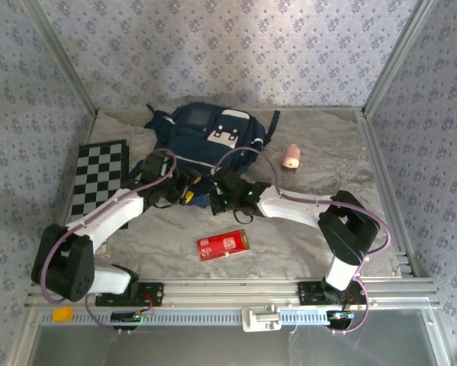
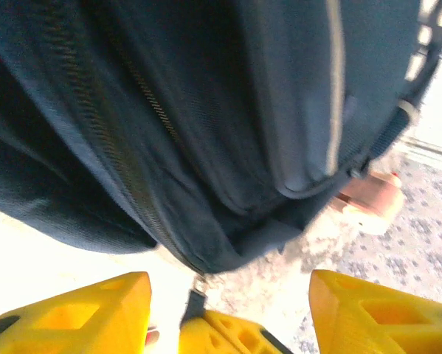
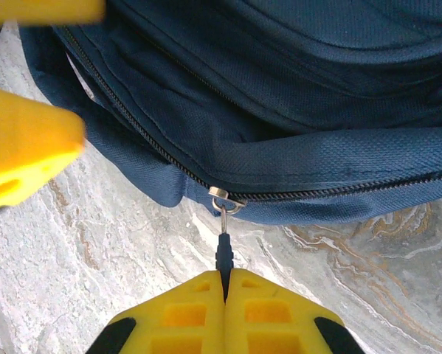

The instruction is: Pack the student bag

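The student bag (image 1: 201,133), navy blue with white-grey patches, lies at the back middle of the table. Its dark fabric and zipper track (image 2: 132,169) run across the left wrist view. My right gripper (image 3: 225,276) is shut on the black zipper pull (image 3: 223,251) at the bag's near edge, below the metal slider (image 3: 222,196). My left gripper (image 2: 228,295) stands open just beside it, its yellow fingers (image 2: 80,310) either side of the right gripper's tips (image 2: 228,335), holding nothing. In the top view both grippers, left (image 1: 184,187) and right (image 1: 217,194), meet at the bag's front edge.
A red box (image 1: 223,245) lies on the marble-patterned table in front of the arms. A pink roll (image 1: 291,156) sits right of the bag. A checkerboard (image 1: 98,175) lies at the left. Patterned walls enclose the table.
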